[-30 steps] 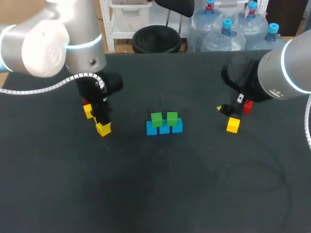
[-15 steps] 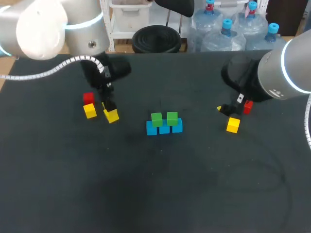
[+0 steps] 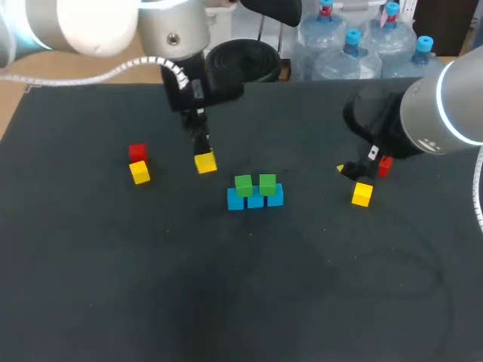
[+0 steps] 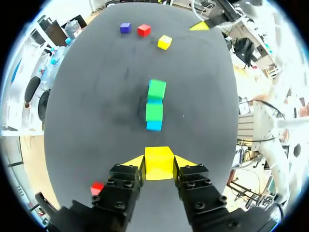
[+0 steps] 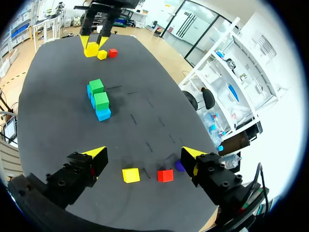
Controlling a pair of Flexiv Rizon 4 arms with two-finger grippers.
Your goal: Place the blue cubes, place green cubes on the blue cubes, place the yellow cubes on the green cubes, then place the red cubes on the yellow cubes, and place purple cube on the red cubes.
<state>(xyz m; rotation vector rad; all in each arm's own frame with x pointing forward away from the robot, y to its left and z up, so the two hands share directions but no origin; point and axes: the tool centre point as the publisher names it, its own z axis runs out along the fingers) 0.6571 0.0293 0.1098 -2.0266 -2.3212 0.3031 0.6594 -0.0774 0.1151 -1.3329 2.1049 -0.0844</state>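
The left hand (image 4: 159, 165) is clamped on a yellow cube (image 4: 159, 162), at 10 o'clock from the three blue cubes (image 3: 255, 200) in a row mid-desk (image 3: 226, 302). Two green cubes (image 3: 255, 183) sit on that row. Well apart at its 9 o'clock lie a red cube (image 3: 137, 152) and a second yellow cube (image 3: 139, 173). The right hand (image 5: 145, 154), fingers apart and holding nothing, hangs at 3 o'clock. Near it are a third yellow cube (image 5: 131, 175), a second red cube (image 5: 165, 175) and the purple cube (image 5: 179, 166).

Bare table (image 4: 91, 106) separates the left end effector (image 4: 159, 163), holding a yellow cube (image 4: 158, 159), from green cubes (image 4: 155, 100).
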